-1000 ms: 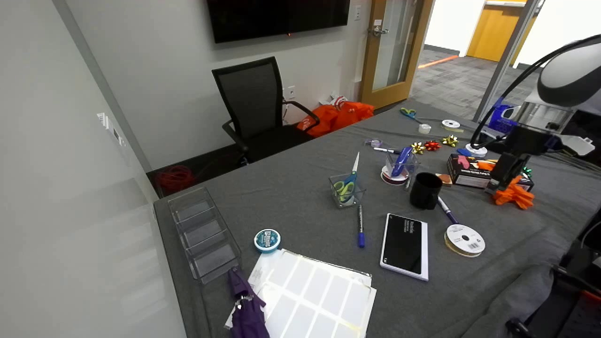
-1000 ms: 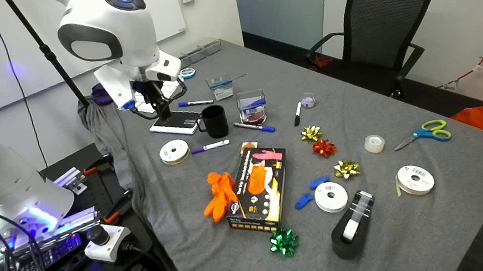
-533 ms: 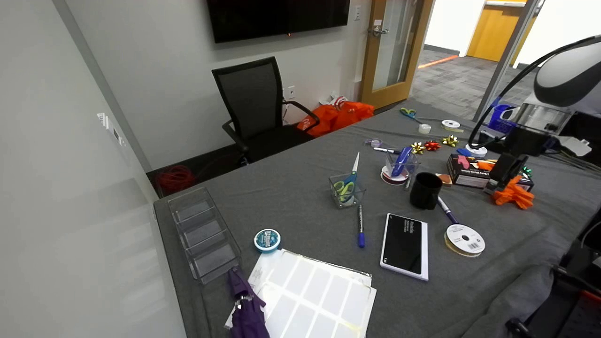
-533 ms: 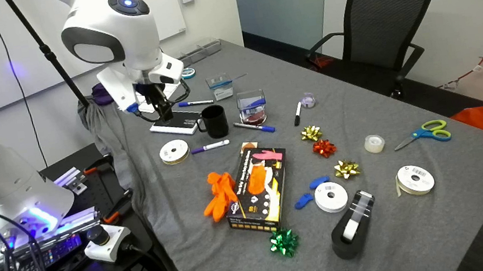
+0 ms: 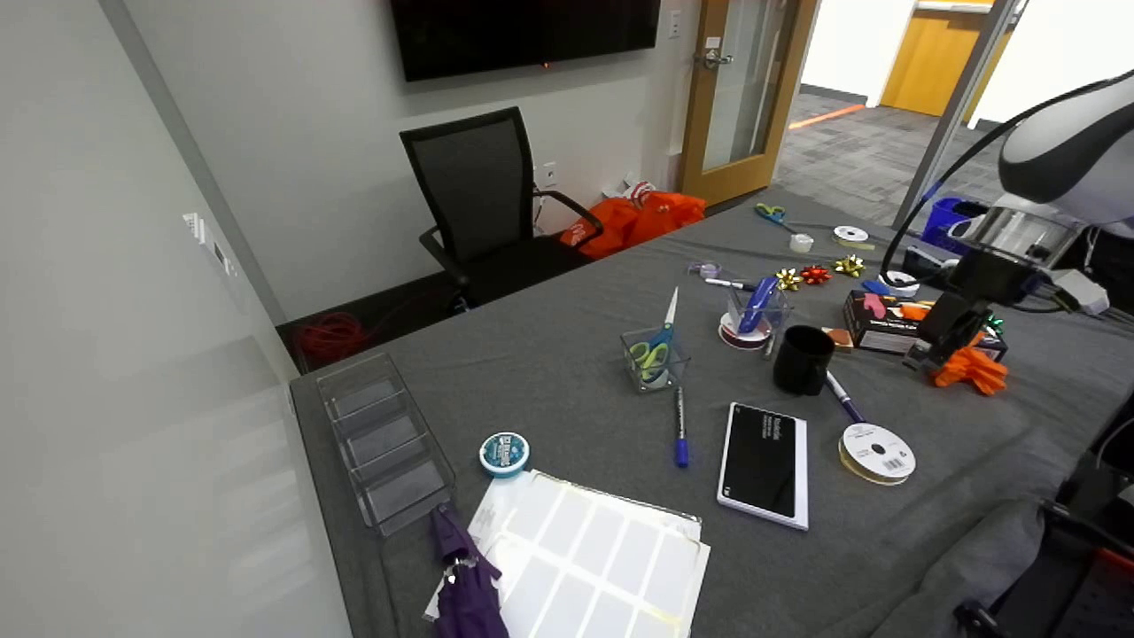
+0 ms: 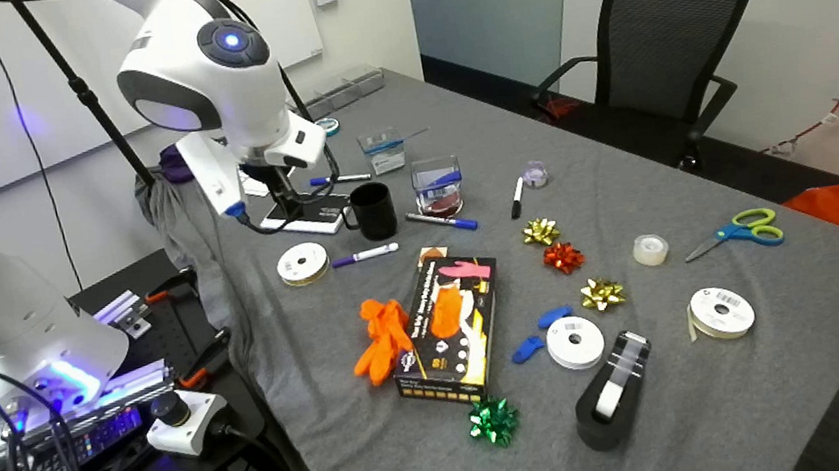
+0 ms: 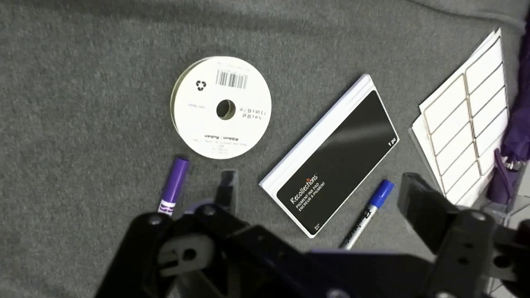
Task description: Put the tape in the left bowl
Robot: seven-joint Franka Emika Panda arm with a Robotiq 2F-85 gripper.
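Gripper point(image 7: 319, 182) hangs over the table point(image 6: 694, 410), fingers point(image 7: 422, 207) spread wide. By the robot-side edge I see the tape point(image 7: 223, 132) lying flat; nearer the edge by the chair point(image 6: 673, 40) stands the left bowl point(image 6: 386, 157), clear, scissors point(image 5: 671, 306) poking out.

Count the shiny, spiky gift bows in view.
4: a gold bow, a red bow between it and another gold bow, a green bow beside the black cardboard glove box. Others may be hidden.
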